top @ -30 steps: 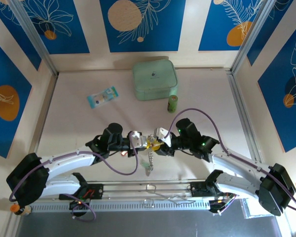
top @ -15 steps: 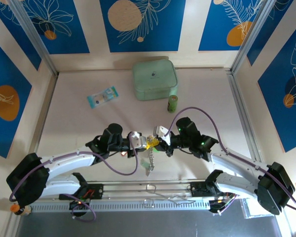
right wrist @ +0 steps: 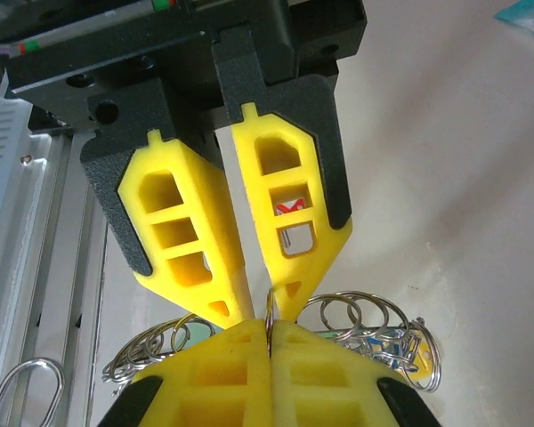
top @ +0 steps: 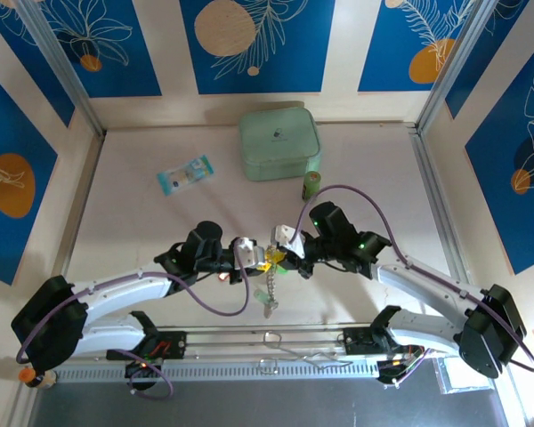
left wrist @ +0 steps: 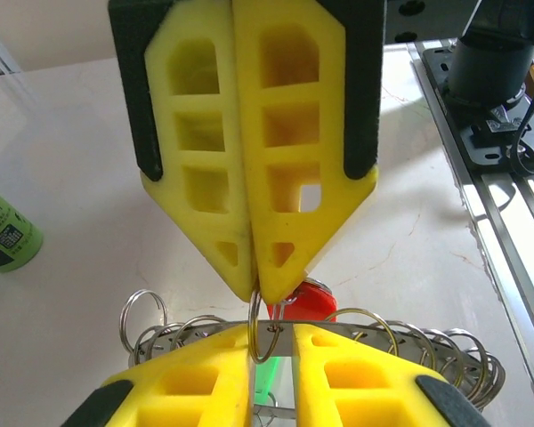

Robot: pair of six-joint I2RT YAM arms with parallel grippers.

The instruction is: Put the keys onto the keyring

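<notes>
The keyring (top: 268, 286) hangs between my two grippers above the table's near middle; it is a silvery band (left wrist: 151, 338) carrying several small split rings (right wrist: 365, 325). Keys dangle from it: a red one (left wrist: 316, 298), a green one (left wrist: 266, 377), and blue and yellow heads (right wrist: 400, 347). My right gripper (right wrist: 270, 327) is shut on one small split ring (left wrist: 265, 359), its tips (left wrist: 256, 289) coming in from the top of the left wrist view. My left gripper (left wrist: 271, 334) faces it tip to tip, jaws slightly apart with that ring in the gap (right wrist: 265, 307).
A mint-green square case (top: 279, 142) sits at the back, a green bottle (top: 312, 186) just in front of it, and a wrapped packet (top: 184, 174) to the left. A metal rail (top: 276, 342) runs along the near edge beneath the grippers.
My right gripper has closed onto the small split ring and shifted slightly left. My left gripper's jaws, shut before, have parted a little.
</notes>
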